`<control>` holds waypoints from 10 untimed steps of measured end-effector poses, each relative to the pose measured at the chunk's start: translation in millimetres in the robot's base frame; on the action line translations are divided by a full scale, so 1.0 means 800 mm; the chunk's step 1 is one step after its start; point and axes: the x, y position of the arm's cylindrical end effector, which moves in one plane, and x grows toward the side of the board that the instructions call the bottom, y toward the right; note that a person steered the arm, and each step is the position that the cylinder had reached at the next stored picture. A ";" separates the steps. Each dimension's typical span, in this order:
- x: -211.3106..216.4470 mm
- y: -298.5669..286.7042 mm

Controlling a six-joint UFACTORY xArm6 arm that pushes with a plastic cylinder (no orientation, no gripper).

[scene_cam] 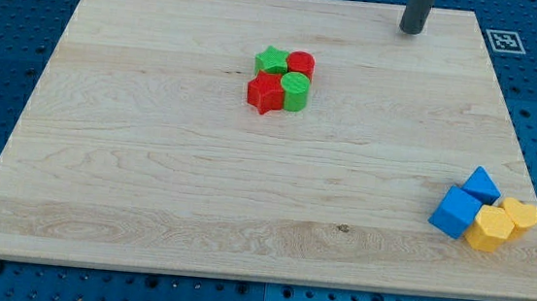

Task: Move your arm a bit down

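No jaws were fitted to the arm, so there was nothing to be open, closed or gripping: it ended in a straight dark rod, and my tip (412, 30) stood on the wooden bench (148, 189) close to its edge at the view's top, toward the view's right. The task's thing was the arm itself, and the move asked of it ran toward the view's bottom. Directly below my tip lay open wood, and no block touched it. A tight cluster sat well apart from it, toward the view's left and lower down: a green star block (272, 60) and a red cylinder block (301, 64) behind, a red star block (266, 94) and a green cylinder block (295, 91) in front, all touching. Far off, near the corner at the view's bottom right, a second group lay packed together: a blue cube block (455, 212), a blue triangular block (483, 183), a yellow hexagonal block (489, 229) and a yellow heart block (521, 213). Judged from this layout, a short slide downward would have met neither group. A printed marker tag (503, 40) lay by the bench's top right corner.
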 end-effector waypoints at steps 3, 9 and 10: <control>0.000 0.000; 0.037 0.023; 0.077 0.077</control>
